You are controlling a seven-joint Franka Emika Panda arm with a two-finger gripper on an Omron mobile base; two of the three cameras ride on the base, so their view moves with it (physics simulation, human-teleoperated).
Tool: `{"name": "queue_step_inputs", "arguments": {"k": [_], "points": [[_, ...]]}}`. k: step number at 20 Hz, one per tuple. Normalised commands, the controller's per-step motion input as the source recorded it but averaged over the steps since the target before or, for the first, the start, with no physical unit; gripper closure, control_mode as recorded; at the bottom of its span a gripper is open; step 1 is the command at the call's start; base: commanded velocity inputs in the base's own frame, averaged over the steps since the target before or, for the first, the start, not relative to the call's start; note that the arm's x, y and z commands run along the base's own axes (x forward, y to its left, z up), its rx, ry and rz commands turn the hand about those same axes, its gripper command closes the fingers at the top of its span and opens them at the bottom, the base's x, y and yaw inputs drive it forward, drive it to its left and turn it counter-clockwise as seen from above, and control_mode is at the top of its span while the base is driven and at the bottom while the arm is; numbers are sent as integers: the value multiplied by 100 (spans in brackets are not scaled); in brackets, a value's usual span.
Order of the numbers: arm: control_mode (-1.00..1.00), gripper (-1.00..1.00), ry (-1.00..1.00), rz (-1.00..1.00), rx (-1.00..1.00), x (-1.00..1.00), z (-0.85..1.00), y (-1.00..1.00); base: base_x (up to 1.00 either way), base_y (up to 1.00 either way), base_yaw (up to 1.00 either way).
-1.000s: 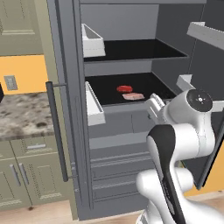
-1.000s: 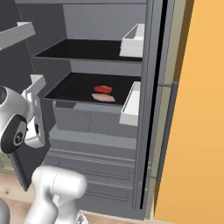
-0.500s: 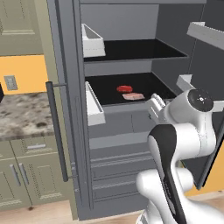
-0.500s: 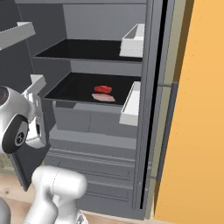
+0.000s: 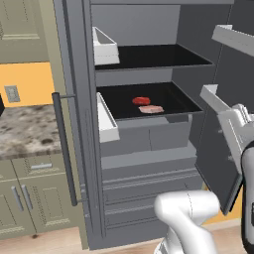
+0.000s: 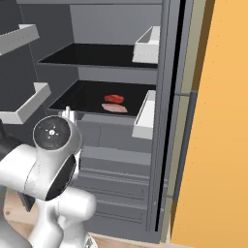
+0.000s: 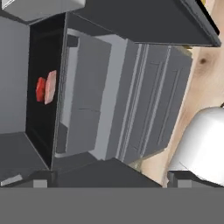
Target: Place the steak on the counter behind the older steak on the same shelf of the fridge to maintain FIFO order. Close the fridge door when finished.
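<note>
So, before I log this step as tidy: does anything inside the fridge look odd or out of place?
Nothing stands out. The steak and the older steak lie flat on the shelf, red one behind. The fridge door stands open.

My view: matt dark grey fridge (image 5: 79, 74); smooth black shelf (image 5: 168, 101); speckled granite table (image 5: 25, 131); glossy red steak (image 5: 141, 100); pale, smooth older steak (image 5: 151, 109).
</note>
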Motion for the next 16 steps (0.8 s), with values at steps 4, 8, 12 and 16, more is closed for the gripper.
{"name": "queue_step_inputs", "arguments": {"k": [4, 8, 12, 16], "points": [[-100, -100, -24, -4, 28, -81, -22, -100, 0, 0, 0], [-100, -100, -34, 0, 20, -30, -26, -100, 0, 0, 0], [-100, -100, -29, 0, 20, 18, -14, -91, 0, 0, 0], [-100, -100, -12, -3, 17, 33, -16, -86, 0, 0, 0]]}}
